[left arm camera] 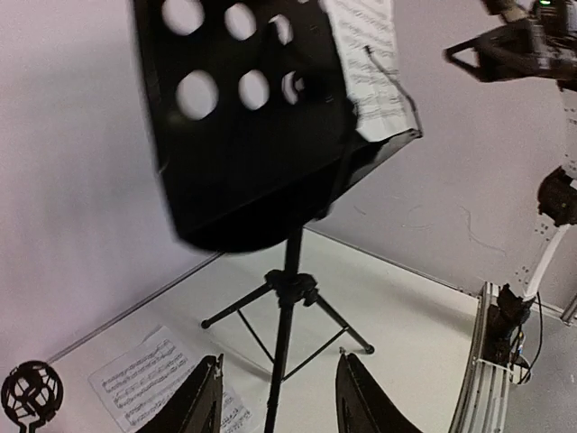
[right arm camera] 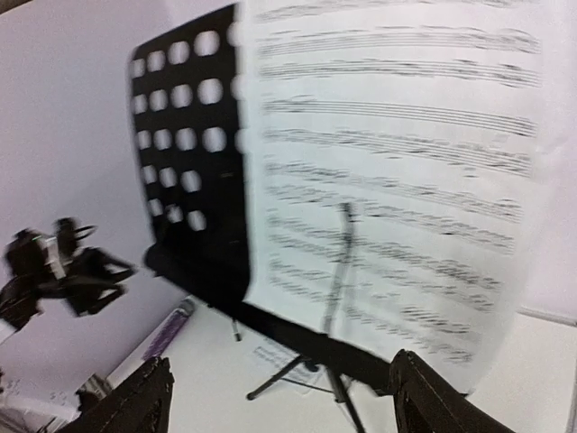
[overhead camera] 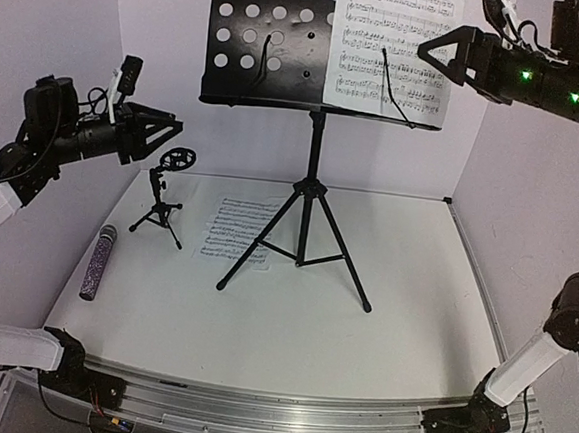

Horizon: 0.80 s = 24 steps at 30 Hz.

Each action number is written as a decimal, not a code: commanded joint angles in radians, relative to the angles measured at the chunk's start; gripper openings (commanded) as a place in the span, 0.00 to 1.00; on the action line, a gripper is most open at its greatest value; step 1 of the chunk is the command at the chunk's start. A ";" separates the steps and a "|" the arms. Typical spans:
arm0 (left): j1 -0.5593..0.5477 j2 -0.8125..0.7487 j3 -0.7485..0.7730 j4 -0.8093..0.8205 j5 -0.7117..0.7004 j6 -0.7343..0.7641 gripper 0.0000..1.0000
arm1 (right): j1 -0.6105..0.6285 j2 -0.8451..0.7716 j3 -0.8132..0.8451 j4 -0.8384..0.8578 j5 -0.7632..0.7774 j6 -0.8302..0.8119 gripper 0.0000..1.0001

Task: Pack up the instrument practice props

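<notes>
The tall black perforated music stand (overhead camera: 268, 44) stands mid-table on its tripod (overhead camera: 307, 228) and holds a sheet-music page (overhead camera: 393, 44) under a wire clip on its right half. A second page (overhead camera: 236, 227) lies flat on the table behind the tripod's left leg. The small black mic stand (overhead camera: 162, 199) stands at the left, with the purple glitter microphone (overhead camera: 98, 262) lying in front of it. My left gripper (overhead camera: 171, 130) is open and empty, raised left of the stand. My right gripper (overhead camera: 435, 55) is open and empty, raised just right of the clipped page (right arm camera: 397, 171).
White walls close in the table at the back and both sides. The table's metal front rail (overhead camera: 274, 411) runs between the arm bases. The tripod legs (left arm camera: 288, 316) spread wide across the middle of the table.
</notes>
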 commanded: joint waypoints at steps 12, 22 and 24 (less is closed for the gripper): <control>-0.695 0.596 0.914 -0.206 -0.359 -0.071 0.51 | -0.607 0.067 0.008 0.150 -0.762 0.174 0.81; -0.791 0.921 1.324 -0.189 -0.594 -0.291 0.54 | -0.631 0.010 -0.118 0.238 -0.796 0.119 0.73; -0.795 0.937 1.336 -0.208 -0.673 -0.307 0.52 | -0.631 -0.002 -0.146 0.242 -0.763 0.102 0.69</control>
